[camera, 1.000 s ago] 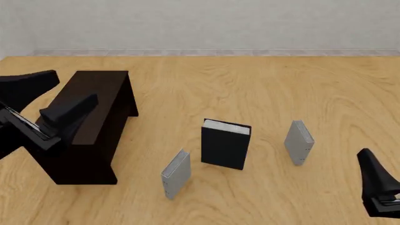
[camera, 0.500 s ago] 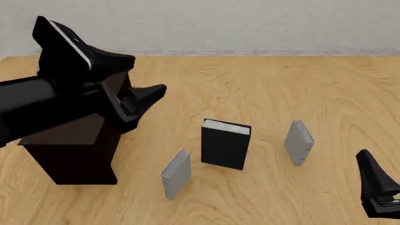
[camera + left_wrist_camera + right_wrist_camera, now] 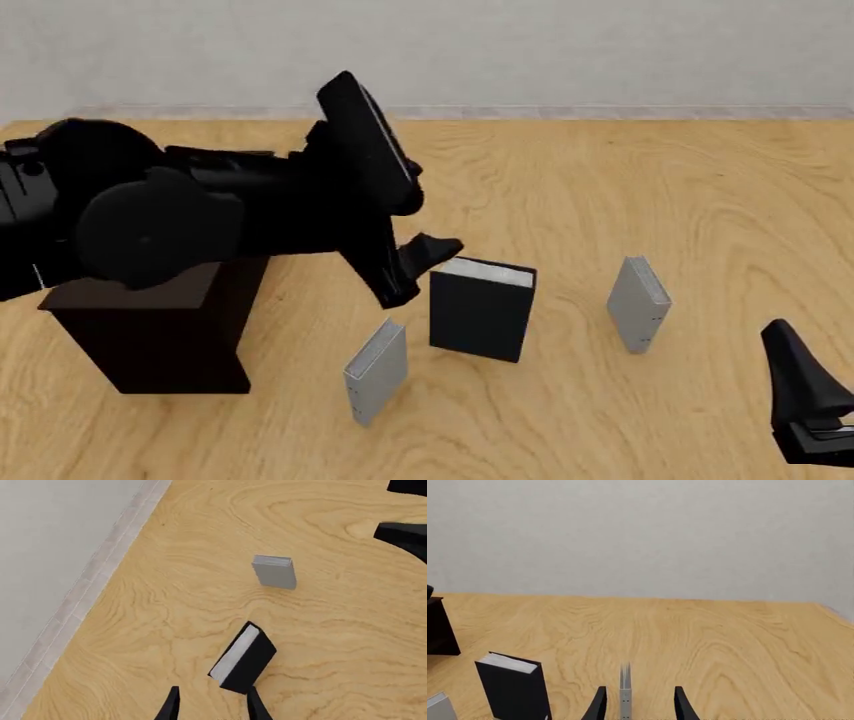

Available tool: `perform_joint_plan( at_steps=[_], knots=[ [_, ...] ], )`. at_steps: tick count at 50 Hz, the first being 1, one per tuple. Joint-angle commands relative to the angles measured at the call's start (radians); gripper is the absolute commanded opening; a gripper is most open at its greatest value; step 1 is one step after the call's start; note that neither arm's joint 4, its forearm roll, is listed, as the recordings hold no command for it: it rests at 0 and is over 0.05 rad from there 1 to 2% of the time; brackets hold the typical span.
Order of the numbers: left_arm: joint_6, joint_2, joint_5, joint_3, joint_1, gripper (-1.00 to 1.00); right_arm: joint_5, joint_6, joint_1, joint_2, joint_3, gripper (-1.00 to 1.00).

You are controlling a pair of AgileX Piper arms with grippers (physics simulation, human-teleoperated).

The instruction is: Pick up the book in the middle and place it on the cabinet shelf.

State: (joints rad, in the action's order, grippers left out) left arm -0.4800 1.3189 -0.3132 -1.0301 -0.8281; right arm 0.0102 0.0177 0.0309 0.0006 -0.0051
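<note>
Front view: book [image 3: 482, 308] standing upright at frame centre, ungrasped; left gripper [image 3: 416, 268] hovering just left of it, fingers parted, empty. Cabinet shelf [image 3: 160, 335] at left awaiting book (pick and place both outstanding).

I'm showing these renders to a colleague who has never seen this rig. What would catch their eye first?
The bulky black left arm sweeps across the front view from the left, its open pincer right beside the black book standing upright mid-table. Two thin grey books flank it: one nearer-left, one to the right. The dark cabinet shelf sits at the left, partly hidden behind the arm.
</note>
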Motion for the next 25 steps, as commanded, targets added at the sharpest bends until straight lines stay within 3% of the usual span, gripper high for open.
perform_joint_plan(
  at_steps=[1, 6, 10, 25],
  knots=[
    [-0.102, 0.146, -0.078, -0.105, -0.023, 1.0, -0.006, -0.007, -0.002, 0.0, 0.003, 1.0],
    [-0.124, 0.194, -0.101, -0.16, -0.02, 1.0, -0.008, -0.01, -0.001, 0.0, 0.003, 1.0],
    [-0.146, 0.199, -0.081, -0.16, -0.088, 1.0, -0.008, -0.016, -0.003, 0.0, 0.003, 1.0],
    [-0.19, 0.33, -0.074, -0.199, -0.081, 1.0, -0.013, -0.034, -0.003, 0.0, 0.0, 1.0]
  ],
)
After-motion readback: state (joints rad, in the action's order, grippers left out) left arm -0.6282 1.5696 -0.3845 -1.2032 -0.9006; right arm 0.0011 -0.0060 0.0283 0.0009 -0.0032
